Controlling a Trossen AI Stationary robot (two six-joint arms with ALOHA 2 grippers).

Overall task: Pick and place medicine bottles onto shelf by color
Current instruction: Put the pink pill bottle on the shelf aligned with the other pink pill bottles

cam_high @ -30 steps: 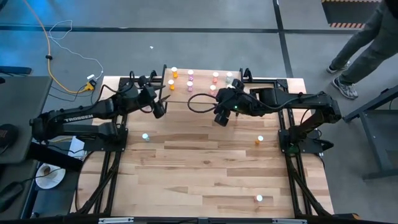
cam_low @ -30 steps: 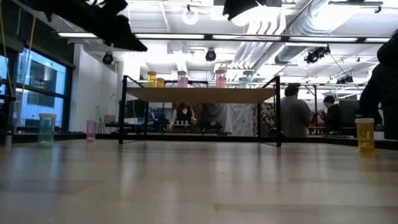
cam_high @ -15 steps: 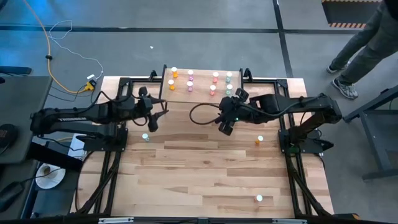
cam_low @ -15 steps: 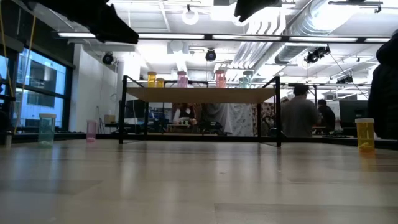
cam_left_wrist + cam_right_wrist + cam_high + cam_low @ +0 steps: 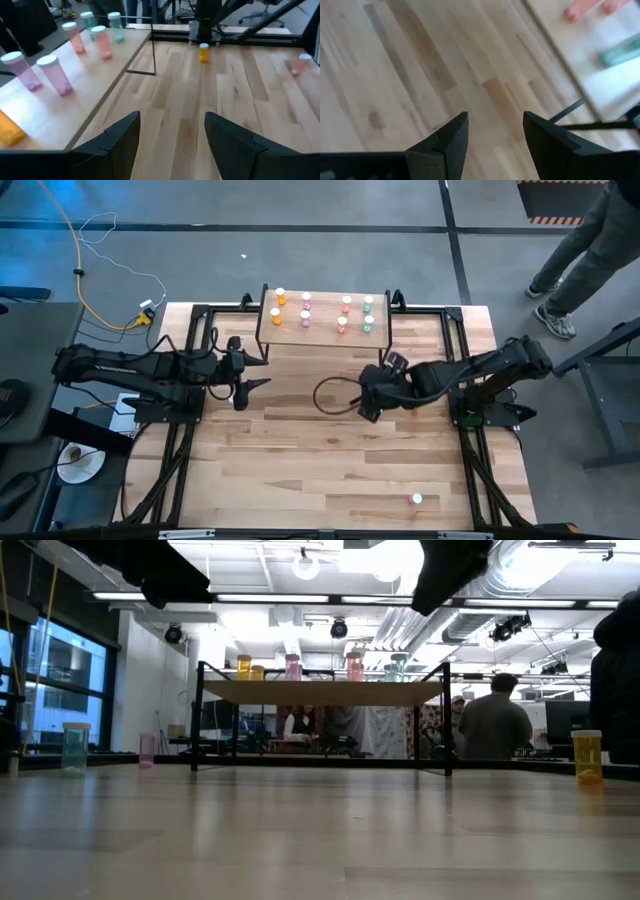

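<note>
Left end effector (image 5: pixel 250 384), fingers spread and holding nothing, hangs above the light plank-wood table (image 5: pixel 330 470), in front of the left end of the small raised light-wood shelf on thin black legs (image 5: pixel 322 330). Right end effector (image 5: pixel 366 408), likewise spread and empty, hangs over the table in front of the shelf's right end. Eight small white-capped cylindrical medicine bottles (image 5: pixel 306 308) stand upright on the shelf in colour pairs: orange at its left end, then pink, then red, then teal-green at its right end. Away from the shelf, in the low view, one teal-green bottle (image 5: pixel 75 747) and one pink bottle (image 5: pixel 147 749) stand on the table to the shelf's left, and one orange bottle (image 5: pixel 587 756) to its right. One more white-capped bottle (image 5: pixel 417 499) stands far in front of the shelf, near the table's front right corner. Beyond the shelf, seated persons (image 5: pixel 496 728) occupy the room.
</note>
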